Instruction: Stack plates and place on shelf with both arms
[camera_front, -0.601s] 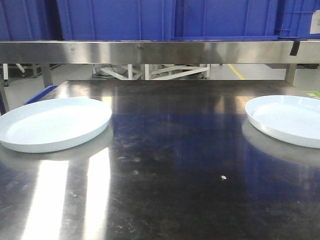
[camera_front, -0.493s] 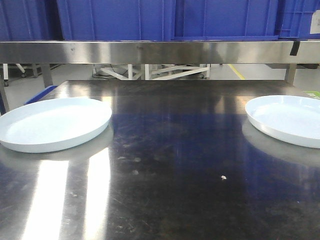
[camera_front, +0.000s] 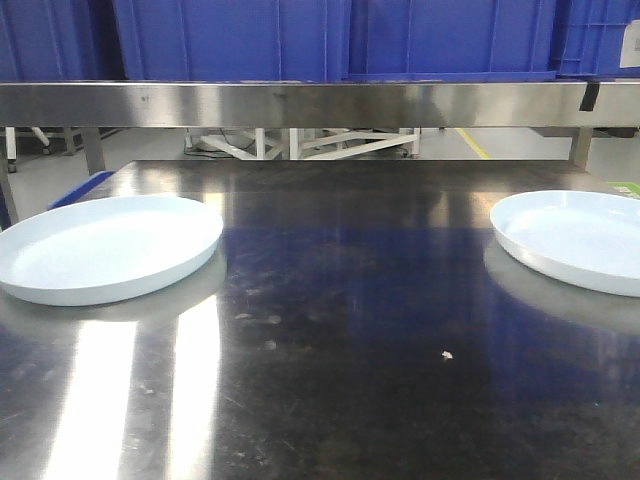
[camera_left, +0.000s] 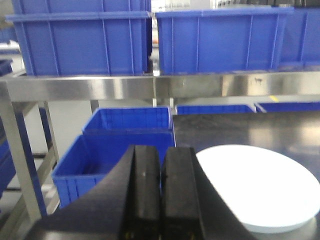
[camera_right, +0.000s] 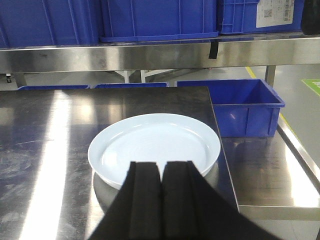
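Left plate, right plate: pale blue-white, plain, glossy. Tabletop: dark steel with blue reflections, white glare streaks. Shelf rail: brushed silver-grey. Crates: solid blue, 1 with white label. Left gripper, right gripper: black.

Front view sits low at the near edge of the table, facing level across it to the far shelf rail and crates, with the left plate and right plate at its margins. Left wrist view looks forward over the left gripper from left of the table, sharing the left plate and rail. Right wrist view looks forward and down over the right gripper, close on the right plate, sharing the rail.
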